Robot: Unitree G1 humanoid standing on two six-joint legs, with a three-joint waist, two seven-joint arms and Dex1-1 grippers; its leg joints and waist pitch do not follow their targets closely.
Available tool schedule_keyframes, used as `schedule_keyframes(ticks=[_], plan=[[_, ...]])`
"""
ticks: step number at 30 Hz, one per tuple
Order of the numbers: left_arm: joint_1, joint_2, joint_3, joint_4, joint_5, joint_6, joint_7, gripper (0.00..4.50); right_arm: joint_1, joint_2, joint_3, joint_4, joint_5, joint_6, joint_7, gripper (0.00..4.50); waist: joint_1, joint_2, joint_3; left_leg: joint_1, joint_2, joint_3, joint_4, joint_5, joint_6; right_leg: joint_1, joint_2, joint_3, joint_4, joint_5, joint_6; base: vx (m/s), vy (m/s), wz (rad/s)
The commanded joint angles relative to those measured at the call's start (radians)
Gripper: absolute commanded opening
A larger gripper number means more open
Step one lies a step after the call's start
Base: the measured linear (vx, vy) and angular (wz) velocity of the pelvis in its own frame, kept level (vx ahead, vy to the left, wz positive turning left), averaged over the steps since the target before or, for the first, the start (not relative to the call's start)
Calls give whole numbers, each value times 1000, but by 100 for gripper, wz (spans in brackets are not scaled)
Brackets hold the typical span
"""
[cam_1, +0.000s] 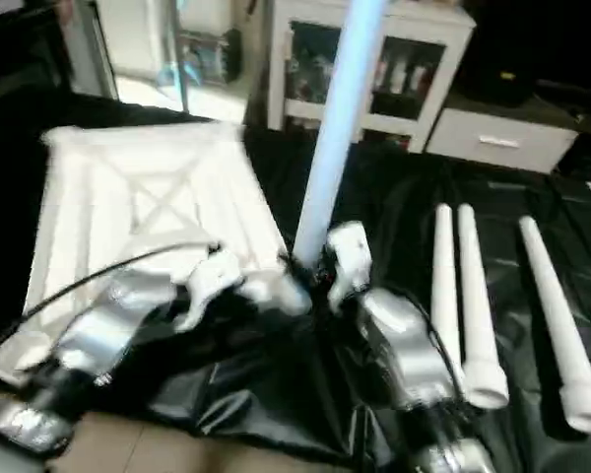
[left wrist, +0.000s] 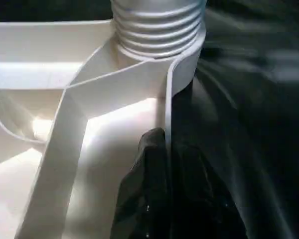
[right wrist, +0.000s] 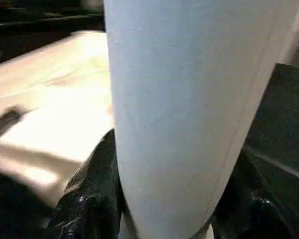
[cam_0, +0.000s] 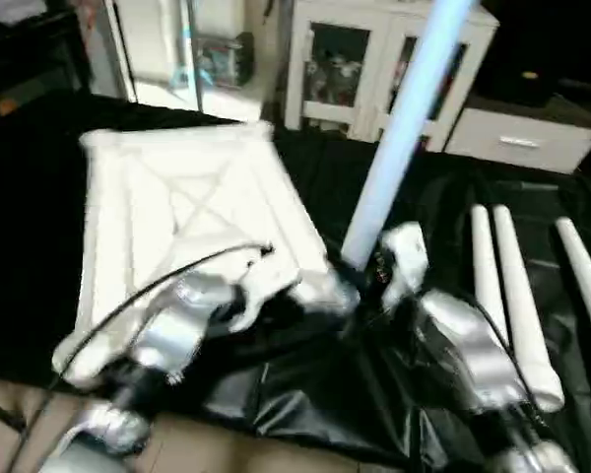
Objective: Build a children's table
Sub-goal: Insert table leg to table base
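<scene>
Our right pincer point(right wrist: 164, 219) hugs a long white leg point(cam_0: 399, 138) with a black finger point(right wrist: 87, 199) on each side. This leg is a smooth round tube, standing up at a slant, and its ribbed screw end point(left wrist: 157, 25) sits in a round corner hole of the tabletop point(cam_0: 177, 217).

Our left pincer point(left wrist: 167, 164) is pinched shut on the thin side wall of that tabletop, right beside the same corner. The tabletop is white shiny plastic. It lies upside down on crinkly black sheeting point(cam_0: 305, 384), and we see raised ribs crossing in an X on it.

Three more white legs point(cam_1: 468, 296) lie flat on the black sheeting, off to the side of our right arm. They get thinner toward the far end.
</scene>
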Motion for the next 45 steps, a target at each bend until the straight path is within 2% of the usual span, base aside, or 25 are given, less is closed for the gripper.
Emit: schedule_keyframes(ticks=[1, 3, 4, 6, 7, 9, 11, 12, 13, 15, 16, 17, 20, 22, 23, 25, 26, 27, 28, 31, 32, 34, 36, 42, 45], plan=[[-70, -66, 84, 53, -24, 20, 152, 0, -9, 5, -73, 224, -69, 82, -205, 186, -5, 3, -22, 14, 37, -26, -91, -461, -66, -7, -47, 30, -98, -392, -120, 0, 0, 0], [-145, -138, 117, 126, -13, 69, 286, 0, -88, 56, -98, 299, -57, 89, -307, 186, -6, 1, -27, 14, 35, -27, -90, -441, -72, 0, -46, 27, -92, -350, -126, 0, 0, 0], [-168, -159, 123, 147, -11, 79, 318, 0, -115, 74, -107, 325, -50, 91, -338, 186, -1, 0, -37, 5, 36, -23, -86, -321, -61, 14, -44, 26, -77, -171, -146, 0, 0, 0], [-194, -180, 129, 171, -8, 84, 351, 0, -146, 94, -115, 356, -44, 89, -370, 186, 4, -2, -33, 6, 35, -14, -80, -290, -31, 11, -41, 24, -77, -118, -158, 0, 0, 0], [-208, -189, 132, 182, -7, 82, 367, 0, -162, 104, -118, 372, -42, 86, -383, 186, 5, -4, -37, 3, 33, -14, -75, -266, -24, 16, -42, 25, -72, -92, -165, 52, -15, 0], [-246, -222, 145, 205, -9, 83, 421, 0, -213, 135, -122, 424, -45, 74, -437, 186, 8, -4, -47, 2, 31, -11, -64, -167, -7, 24, -40, 24, -57, 45, -186, 52, -19, 0], [-248, -226, 142, 201, -10, 84, 423, 0, -222, 140, -119, 437, -50, 62, -438, 186, 19, -11, -53, -4, 23, -5, -46, 5, 58, 34, -34, 21, -34, 298, -217, 0, 0, 0], [-250, -227, 142, 205, -10, 83, 426, 0, -226, 141, -121, 443, -52, 58, -441, 186, 19, -11, -52, -4, 22, -4, -45, 20, 73, 34, -34, 20, -33, 326, -224, 0, 0, 0], [-254, -228, 141, 210, -11, 82, 430, 0, -231, 143, -124, 454, -56, 52, -445, 186, 19, -12, -50, -5, 22, -4, -45, 19, 93, 36, -36, 19, -33, 329, -233, 0, 0, 0], [-261, -226, 144, 228, -15, 81, 444, 0, -250, 149, -134, 491, -64, 32, -455, 186, 20, -12, -49, -3, 26, -3, -47, -10, 100, 34, -39, 19, -36, 285, -239, 0, 0, 0], [-263, -218, 147, 240, -17, 80, 448, 0, -261, 152, -138, 508, -68, 14, -449, 186, 18, -10, -44, 0, 31, -4, -54, -82, 84, 32, -41, 19, -46, 163, -238, 0, 0, 0], [-265, -217, 148, 244, -18, 80, 449, 0, -264, 153, -140, 514, -67, 8, -447, 186, 18, -6, -42, 3, 33, -5, -58, -121, 65, 29, -40, 19, -51, 97, -232, 0, 0, 0], [-273, -210, 154, 265, -19, 71, 453, 0, -280, 156, -144, 530, -72, -15, -450, 186, 14, -6, -40, 4, 36, -7, -63, -167, 27, 28, -40, 19, -54, 39, -218, 0, 0, 0], [-273, -208, 154, 266, -19, 70, 452, 0, -281, 157, -145, 528, -67, -19, -436, 186, 15, -6, -41, 5, 35, -7, -62, -159, 22, 28, -39, 20, -52, 65, -216, 0, 0, 0], [-275, -205, 155, 269, -21, 69, 451, 0, -282, 157, -147, 520, -59, -23, -417, 186, 14, -1, -42, 4, 34, -6, -60, -146, 24, 29, -38, 20, -50, 98, -218, 0, 0, 0], [-279, -200, 153, 276, -24, 65, 450, 0, -286, 157, -153, 518, -56, -30, -393, 186, 15, -5, -44, 3, 32, -5, -56, -117, 37, 32, -38, 20, -45, 145, -225, 0, 0, 0], [-279, -200, 153, 277, -24, 64, 450, 0, -287, 157, -154, 518, -56, -31, -389, 221, 16, -5, -43, 2, 32, -5, -56, -108, 45, 33, -39, 20, -44, 157, -231, 0, 0, 0], [-281, -199, 153, 280, -25, 63, 450, 0, -289, 157, -156, 517, -57, -32, -382, 221, 16, 0, -43, 3, 32, -5, -56, -108, 47, 32, -39, 20, -44, 158, -234, 0, 0, 0], [-285, -196, 153, 288, -28, 60, 447, 0, -288, 151, -152, 501, -62, -37, -364, 258, 16, 1, -44, 4, 32, -5, -54, -106, 50, 33, -39, 20, -44, 161, -239, 0, 0, 0], [-288, -193, 153, 297, -32, 55, 446, 0, -287, 146, -148, 482, -61, -39, -342, 265, 14, -2, -45, -1, 31, -5, -54, -110, 55, 37, -41, 20, -44, 154, -249, 0, 0, 0], [-289, -191, 152, 301, -33, 53, 446, 0, -284, 143, -144, 463, -62, -36, -330, 275, 13, -6, -45, 1, 33, -5, -53, -102, 60, 37, -40, 19, -43, 158, -253, 0, 0, 0], [-292, -189, 153, 309, -36, 48, 446, 0, -275, 140, -142, 419, -55, -23, -297, 300, 14, 1, -44, 2, 32, -4, -51, -91, 69, 36, -39, 20, -42, 162, -260, 0, 0, 0], [-293, -187, 153, 313, -38, 45, 445, 0, -268, 138, -139, 391, -52, -14, -277, 316, 14, -1, -44, 1, 32, -4, -50, -80, 76, 37, -39, 20, -41, 175, -264, 0, 0, 0], [-294, -177, 141, 322, -45, 31, 427, 0, -218, 120, -118, 235, -30, 39, -193, 369, 20, -4, -48, 1, 31, -3, -39, 16, 120, 41, -39, 20, -27, 293, -300, 0, 0, 0], [-287, -172, 130, 320, -48, 25, 410, 0, -173, 101, -107, 129, -15, 83, -149, 387, 27, -3, -46, 4, 33, -1, -38, 23, 135, 40, -39, 20, -28, 283, -306, 0, 0, 0]])
